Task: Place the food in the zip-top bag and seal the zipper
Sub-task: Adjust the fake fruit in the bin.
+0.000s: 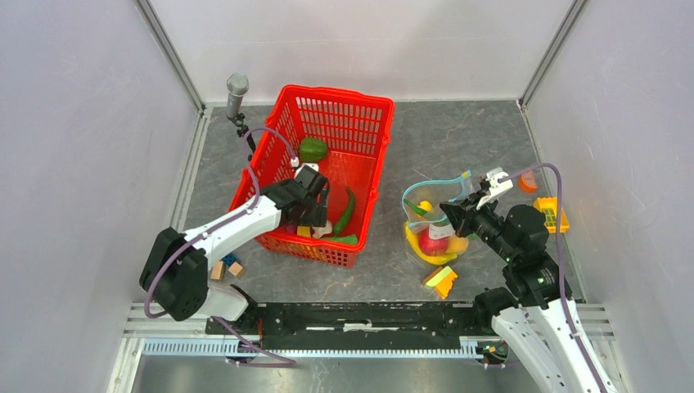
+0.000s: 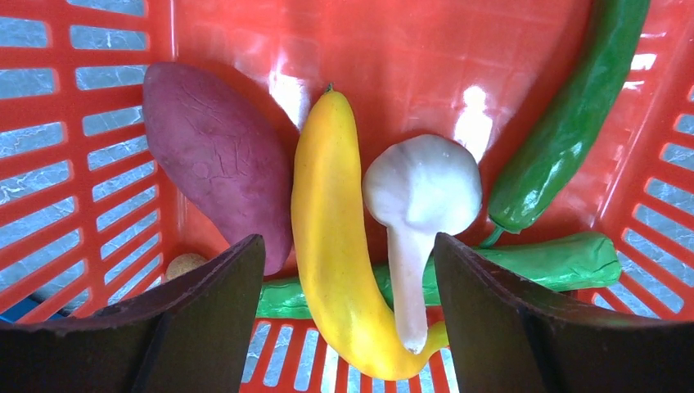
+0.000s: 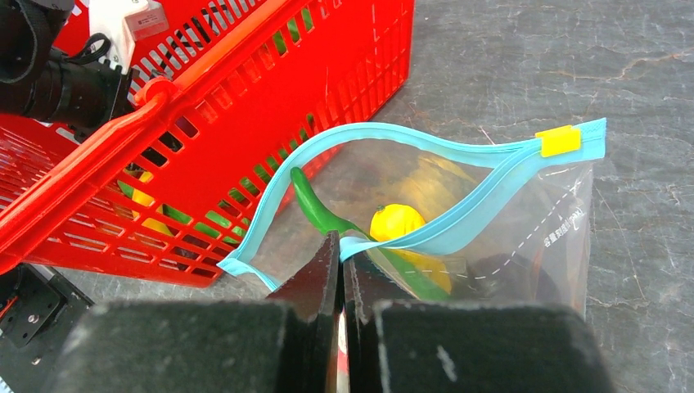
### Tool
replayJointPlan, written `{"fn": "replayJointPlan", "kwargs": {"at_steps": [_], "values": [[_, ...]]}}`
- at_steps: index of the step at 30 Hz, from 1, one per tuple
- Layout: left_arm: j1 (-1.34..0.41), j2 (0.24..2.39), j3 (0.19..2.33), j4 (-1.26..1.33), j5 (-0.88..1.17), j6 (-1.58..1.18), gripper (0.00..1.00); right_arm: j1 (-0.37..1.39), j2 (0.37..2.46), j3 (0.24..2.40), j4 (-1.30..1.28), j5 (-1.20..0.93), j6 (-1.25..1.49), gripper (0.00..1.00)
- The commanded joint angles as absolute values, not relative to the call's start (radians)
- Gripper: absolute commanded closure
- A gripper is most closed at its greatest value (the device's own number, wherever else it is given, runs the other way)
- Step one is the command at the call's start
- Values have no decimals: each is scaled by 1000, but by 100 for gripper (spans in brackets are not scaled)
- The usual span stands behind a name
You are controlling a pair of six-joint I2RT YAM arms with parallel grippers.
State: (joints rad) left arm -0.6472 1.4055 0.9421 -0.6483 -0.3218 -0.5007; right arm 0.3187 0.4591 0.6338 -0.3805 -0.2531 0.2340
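Left gripper [image 2: 348,246] gapes over a banana [image 2: 331,246] in the red basket [image 1: 344,123]. At its three o'clock, right gripper [image 3: 338,250] pinches the zipper [image 3: 393,131] of the bag [image 3: 524,237], whose print is unreadable.

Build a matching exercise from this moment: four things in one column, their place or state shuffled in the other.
Things:
1. left end effector
2. right end effector
3. white mushroom
4. zip-top bag

Place or state:
A. mouth gaping open
B. open, inside the red basket
C. shut on the zipper
D. lying beside the yellow banana

Pairs: 1-B, 2-C, 3-D, 4-A.
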Motion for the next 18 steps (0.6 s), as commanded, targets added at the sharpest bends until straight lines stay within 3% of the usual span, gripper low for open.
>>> {"fn": "replayJointPlan", "kwargs": {"at_steps": [1,8,13,18], "values": [[-638,1441,937,-660,-258,-489,18,317,450,622,-322,-256,246,95],[-629,1541,938,-643,-210,-476,22,318,455,611,-315,-268,254,95],[-627,1547,953,-629,-176,-472,45,318,450,612,-324,-262,253,95],[-627,1467,971,-629,-181,-462,58,318,448,611,-328,-252,255,95]]}}
